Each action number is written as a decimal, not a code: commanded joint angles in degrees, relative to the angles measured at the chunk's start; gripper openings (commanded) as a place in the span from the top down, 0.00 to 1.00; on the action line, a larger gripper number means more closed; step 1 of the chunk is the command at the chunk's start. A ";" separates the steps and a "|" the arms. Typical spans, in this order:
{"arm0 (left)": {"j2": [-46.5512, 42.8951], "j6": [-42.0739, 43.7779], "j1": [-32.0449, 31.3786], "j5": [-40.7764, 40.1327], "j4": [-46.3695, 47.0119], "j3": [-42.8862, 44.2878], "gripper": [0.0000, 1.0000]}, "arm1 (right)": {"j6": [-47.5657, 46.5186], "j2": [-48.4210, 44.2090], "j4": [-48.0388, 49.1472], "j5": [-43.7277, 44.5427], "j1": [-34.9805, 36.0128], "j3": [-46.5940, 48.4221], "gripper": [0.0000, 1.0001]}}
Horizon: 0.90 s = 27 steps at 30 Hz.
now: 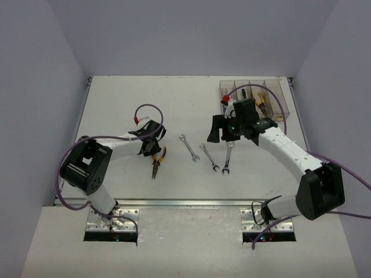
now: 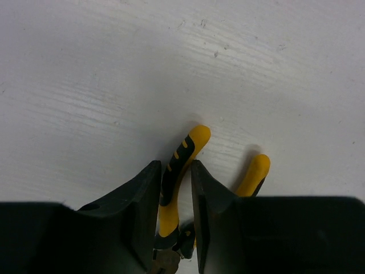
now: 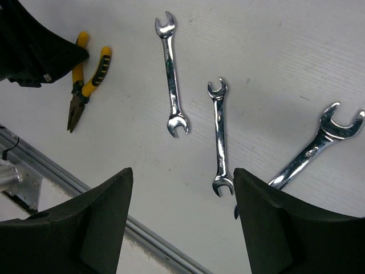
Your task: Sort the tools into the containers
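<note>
Looking down from above, you see a white table [image 1: 116, 104] with both arms reaching in from its near edge. Your left gripper [image 2: 175, 166] sits low, left of the table's centre, its two black fingers narrowed onto one yellow-and-black handle of the pliers [image 1: 156, 165]. That handle fills the gap between the fingers, and the other handle lies free just outside them. The pliers lie flat on the table, nose toward the near edge. Your right gripper [image 3: 182, 171] hangs above the table with its fingers spread wide and nothing between them. Beneath it three silver wrenches [image 1: 209, 156] lie side by side, apart from one another, to the right of the pliers. The row of four clear bins [image 1: 276, 101] stands at the far right. A red cable plug on the right arm shows over the leftmost bin, and a second pair of pliers [image 1: 261, 99] lies in a bin further right, partly hidden by the right arm.
</note>
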 commanded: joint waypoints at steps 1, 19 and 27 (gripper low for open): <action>1.17 -0.84 0.25 2.57 1.71 -4.10 0.80 | 2.16 -1.61 5.41 -6.76 0.64 -1.77 0.29; -22.60 -7.31 -11.88 3.79 5.56 -5.69 1.00 | 19.32 8.72 43.61 -26.92 11.51 -14.67 0.20; -27.63 -12.05 -13.94 4.38 7.22 -5.42 1.00 | 27.29 13.54 54.57 -27.49 14.38 -15.65 0.45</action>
